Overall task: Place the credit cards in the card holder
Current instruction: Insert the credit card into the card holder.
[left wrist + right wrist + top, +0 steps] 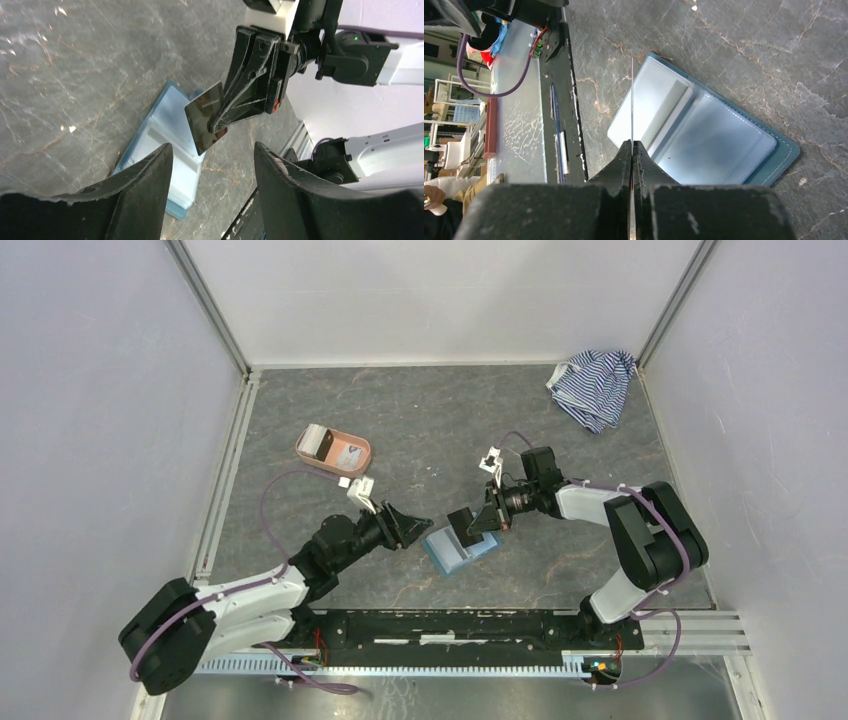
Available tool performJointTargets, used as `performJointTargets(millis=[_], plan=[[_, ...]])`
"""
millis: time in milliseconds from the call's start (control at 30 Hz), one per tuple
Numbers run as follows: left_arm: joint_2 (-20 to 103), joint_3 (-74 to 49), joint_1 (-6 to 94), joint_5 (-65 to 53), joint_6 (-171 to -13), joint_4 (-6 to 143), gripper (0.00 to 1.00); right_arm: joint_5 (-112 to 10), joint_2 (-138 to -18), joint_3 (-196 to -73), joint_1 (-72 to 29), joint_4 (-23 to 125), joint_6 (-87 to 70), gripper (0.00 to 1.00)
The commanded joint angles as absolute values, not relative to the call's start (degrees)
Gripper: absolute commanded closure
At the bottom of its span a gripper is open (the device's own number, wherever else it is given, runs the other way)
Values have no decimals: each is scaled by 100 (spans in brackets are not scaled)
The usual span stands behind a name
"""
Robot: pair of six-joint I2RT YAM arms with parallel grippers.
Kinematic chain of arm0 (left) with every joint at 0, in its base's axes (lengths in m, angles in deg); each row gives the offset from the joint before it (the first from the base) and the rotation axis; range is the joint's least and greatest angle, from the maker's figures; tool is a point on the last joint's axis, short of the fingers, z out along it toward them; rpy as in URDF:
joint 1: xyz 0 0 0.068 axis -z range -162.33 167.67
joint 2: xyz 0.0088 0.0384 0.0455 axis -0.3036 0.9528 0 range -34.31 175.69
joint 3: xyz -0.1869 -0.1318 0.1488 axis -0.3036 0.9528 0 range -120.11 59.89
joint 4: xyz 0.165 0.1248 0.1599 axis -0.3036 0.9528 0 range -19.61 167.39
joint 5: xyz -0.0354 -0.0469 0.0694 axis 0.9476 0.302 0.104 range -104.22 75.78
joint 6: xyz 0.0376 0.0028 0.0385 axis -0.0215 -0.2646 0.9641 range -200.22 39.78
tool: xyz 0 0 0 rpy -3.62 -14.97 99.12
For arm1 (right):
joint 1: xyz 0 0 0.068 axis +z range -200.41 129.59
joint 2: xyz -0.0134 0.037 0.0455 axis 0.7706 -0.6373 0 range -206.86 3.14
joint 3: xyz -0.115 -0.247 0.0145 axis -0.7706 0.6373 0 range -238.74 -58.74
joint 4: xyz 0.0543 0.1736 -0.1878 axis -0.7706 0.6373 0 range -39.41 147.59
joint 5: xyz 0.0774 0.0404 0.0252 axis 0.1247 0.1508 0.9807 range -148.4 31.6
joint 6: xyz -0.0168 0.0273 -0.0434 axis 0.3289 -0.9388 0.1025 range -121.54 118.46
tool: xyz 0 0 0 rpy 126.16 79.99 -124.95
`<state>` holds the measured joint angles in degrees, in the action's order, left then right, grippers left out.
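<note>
The card holder lies open on the table, its light blue inside facing up; it also shows in the left wrist view and the right wrist view. My right gripper is shut on a dark credit card and holds it tilted just above the open holder. The left wrist view shows the card's dark face, and the right wrist view shows it edge-on between the closed fingers. My left gripper is open and empty, just left of the holder, pointing at it. More cards lie in the tray.
A salmon-pink oval tray sits at the back left of the table. A blue-and-white striped cloth lies crumpled in the back right corner. The black base rail runs along the near edge, close to the holder.
</note>
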<state>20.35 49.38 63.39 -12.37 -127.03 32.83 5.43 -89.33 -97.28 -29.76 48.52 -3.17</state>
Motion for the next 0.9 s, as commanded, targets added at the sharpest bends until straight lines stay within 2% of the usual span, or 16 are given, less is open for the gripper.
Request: performJointTargets(millis=[0, 167, 333, 600, 867], plan=[[2522, 5098, 6338, -826, -13272, 2251, 37, 444, -9090, -9837, -2935, 4817, -218, 100], [3304, 5151, 6345, -538, -13417, 1400, 50, 365, -9168, -9845, -2933, 4821, -213, 100], [4070, 5109, 6359, -272, -13511, 830, 59, 321, -9286, -9890, -2932, 4852, -233, 100], [5088, 5110, 6434, -81, -13595, 172, 65, 239, -9307, -9899, -2937, 4874, -224, 100], [5906, 5143, 6452, 7, -13674, -460, 67, 190, -9387, -9888, -2937, 4865, -275, 100]])
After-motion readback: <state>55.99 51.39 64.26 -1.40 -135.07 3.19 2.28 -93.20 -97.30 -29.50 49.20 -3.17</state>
